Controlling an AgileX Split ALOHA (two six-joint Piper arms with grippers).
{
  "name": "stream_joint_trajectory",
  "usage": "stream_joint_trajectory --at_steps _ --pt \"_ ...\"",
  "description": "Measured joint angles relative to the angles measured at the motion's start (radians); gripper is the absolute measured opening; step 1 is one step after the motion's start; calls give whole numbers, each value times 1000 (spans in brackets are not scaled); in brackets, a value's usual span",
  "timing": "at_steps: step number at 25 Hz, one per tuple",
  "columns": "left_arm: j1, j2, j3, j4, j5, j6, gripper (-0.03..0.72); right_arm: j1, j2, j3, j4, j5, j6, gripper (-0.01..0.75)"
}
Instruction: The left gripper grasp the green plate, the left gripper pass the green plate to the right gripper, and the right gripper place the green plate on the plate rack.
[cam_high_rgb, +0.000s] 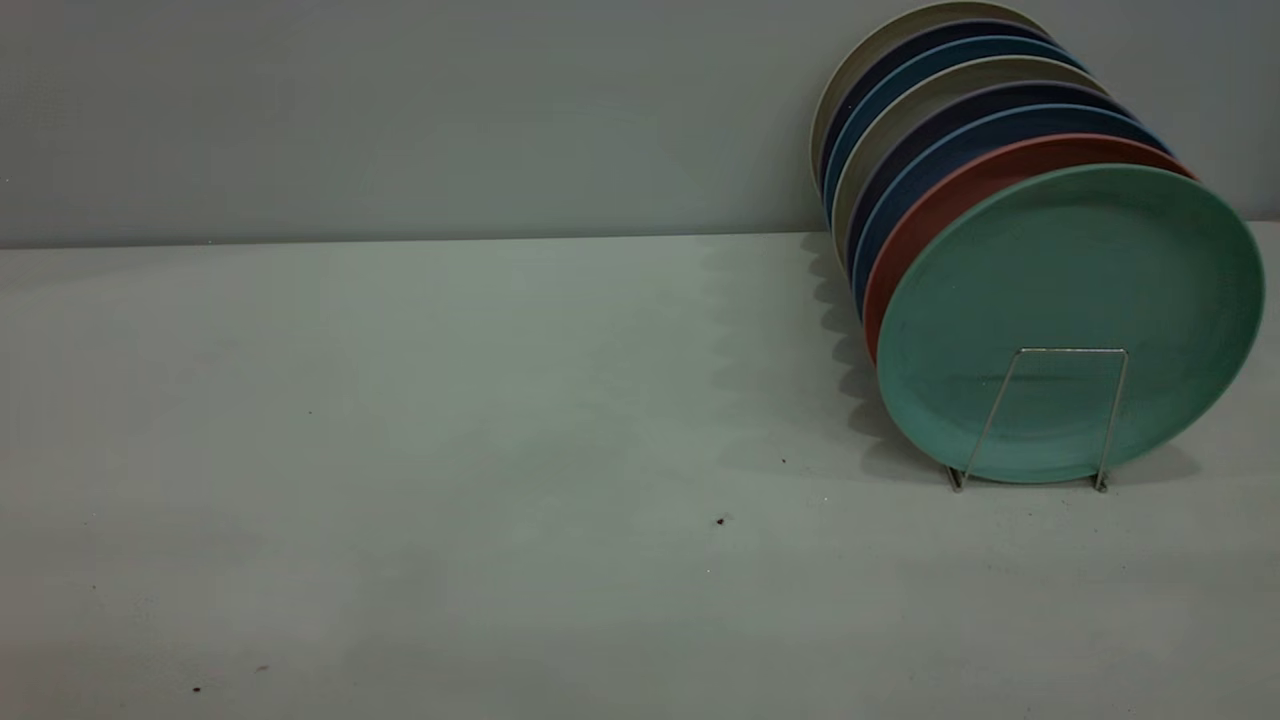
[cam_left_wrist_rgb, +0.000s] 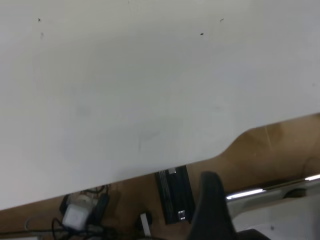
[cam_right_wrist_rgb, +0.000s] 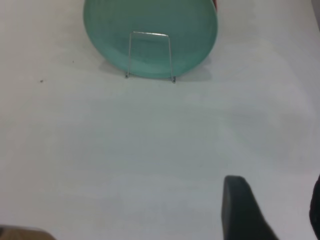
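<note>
The green plate (cam_high_rgb: 1070, 320) stands on its edge in the plate rack (cam_high_rgb: 1060, 415), at the very front of a row of plates. One thin wire loop of the rack crosses the low part of the plate's face, and the loop's two feet sit on the counter (cam_high_rgb: 450, 450) just in front of it. Right behind the green plate is a salmon-pink plate (cam_high_rgb: 940, 205), touching it or nearly so. Behind that come blue plates (cam_high_rgb: 935, 145) and pale grey ones, all leaning the same way toward the wall. No gripper touches the green plate. In the exterior view no arm shows at all. The right gripper (cam_right_wrist_rgb: 270, 212) shows only as a dark finger (cam_right_wrist_rgb: 242, 210) and a dark bit at the picture's edge, well apart from the rack; there looks to be an empty gap between them, so the jaws seem to be apart and hold nothing. The left gripper (cam_left_wrist_rgb: 212, 210) shows only as one dark finger near the counter's edge, and I cannot tell how its jaws stand. No words or labels can be read. The counter in front of the rack and off to its side is wide and bare but for a few small dark specks (cam_high_rgb: 720, 521).
</note>
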Motion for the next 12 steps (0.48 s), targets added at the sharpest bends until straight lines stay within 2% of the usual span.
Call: stream_joint_trajectory --at_steps 3,8,12 --pt "8 -71 0 0 0 0 580 -6 0 0 1 0 0 353" --pt "31 -224 0 1 2 -1 580 -61 0 0 3 0 1 353" --pt "53 -339 0 1 8 -1 580 -49 0 0 3 0 1 353"
